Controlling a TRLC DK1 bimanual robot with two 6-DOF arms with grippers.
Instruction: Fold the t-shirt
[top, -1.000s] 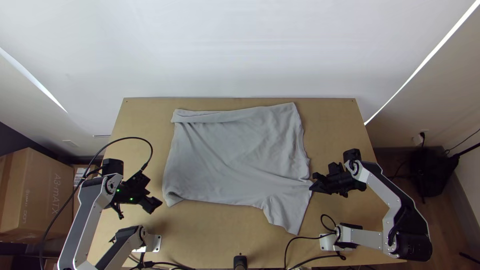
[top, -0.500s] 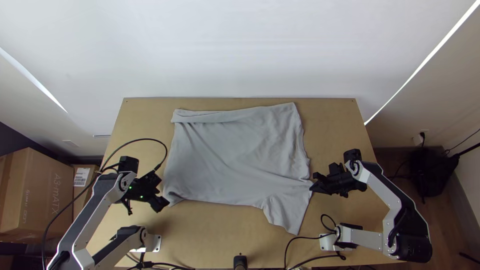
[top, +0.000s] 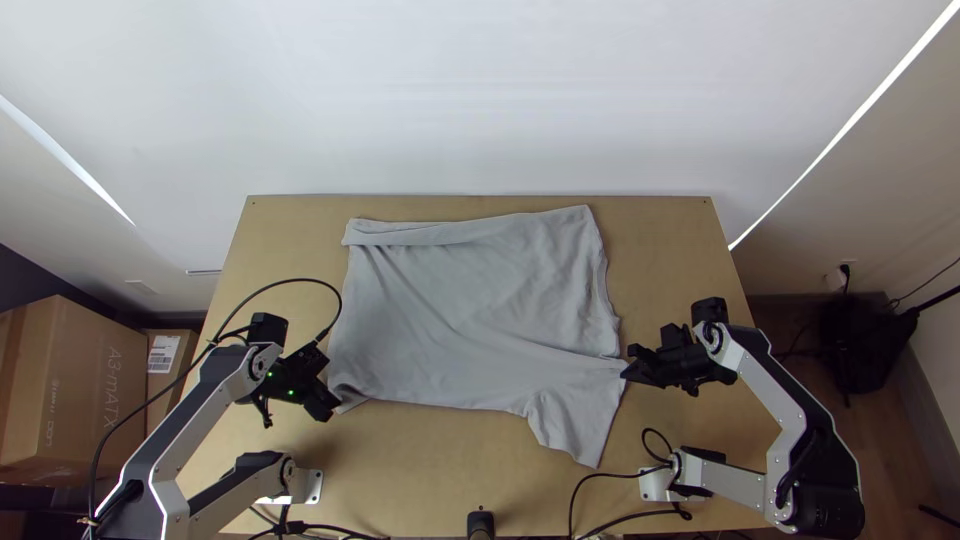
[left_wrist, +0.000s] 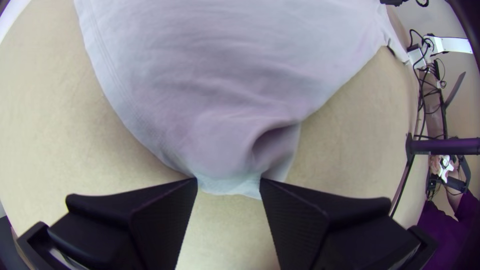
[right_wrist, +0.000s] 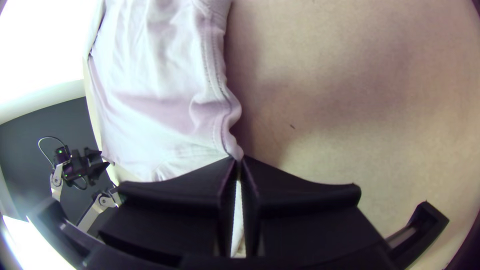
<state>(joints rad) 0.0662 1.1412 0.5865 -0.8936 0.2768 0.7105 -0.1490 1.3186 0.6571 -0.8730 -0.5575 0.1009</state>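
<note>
The grey t-shirt (top: 470, 310) lies spread on the table, its far left edge turned over in a narrow strip and one sleeve pointing toward the near edge. At the shirt's near left corner is my left gripper (top: 332, 402). In the left wrist view the left gripper (left_wrist: 229, 189) stands open, with the corner of the shirt (left_wrist: 225, 145) between its fingertips. My right gripper (top: 627, 372) is at the shirt's right edge, above the sleeve. The right wrist view has the right gripper (right_wrist: 237, 159) shut on that edge of the shirt (right_wrist: 165, 100).
Bare wood of the table (top: 450, 470) surrounds the shirt. A small black device (top: 481, 524) stands at the near edge, and cables (top: 590, 490) run beside the right arm's base. Cardboard boxes (top: 75, 390) are off the table at the left.
My left gripper has moved right, up to the shirt's near left corner. The right gripper has stayed almost still at the right edge.
</note>
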